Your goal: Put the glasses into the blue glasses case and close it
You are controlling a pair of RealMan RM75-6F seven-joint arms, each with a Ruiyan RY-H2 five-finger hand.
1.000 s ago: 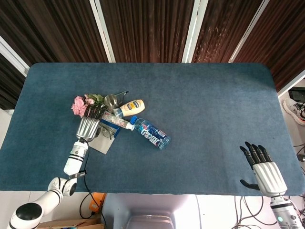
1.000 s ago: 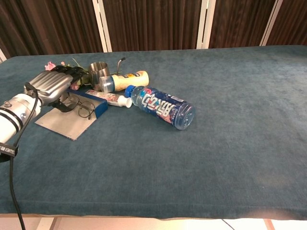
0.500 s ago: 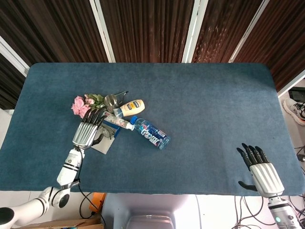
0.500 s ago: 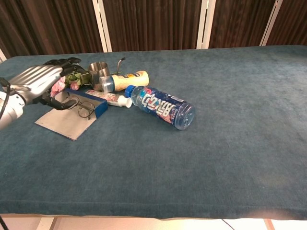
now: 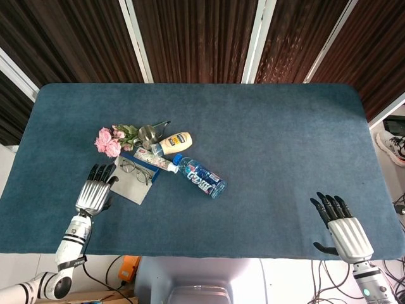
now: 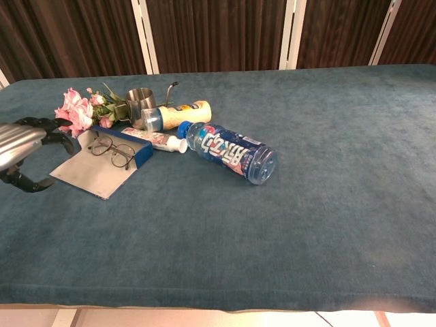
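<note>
With the glasses (image 6: pixel 113 151) already lying in the open blue glasses case (image 6: pixel 102 167), my empty left hand (image 5: pixel 94 193) hovers beside it, fingers spread, ready to fold the lid shut

Bright, even daylight; soft shadows, sharp focus, no glare.

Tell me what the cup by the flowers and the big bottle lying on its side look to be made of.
Cup: apparently metal with a brushed, dull silver sheen, likely steel.
Bottle: clear blue-tinted plastic, glossy; you can see through its base, and it has a blue cap and printed label.
</note>
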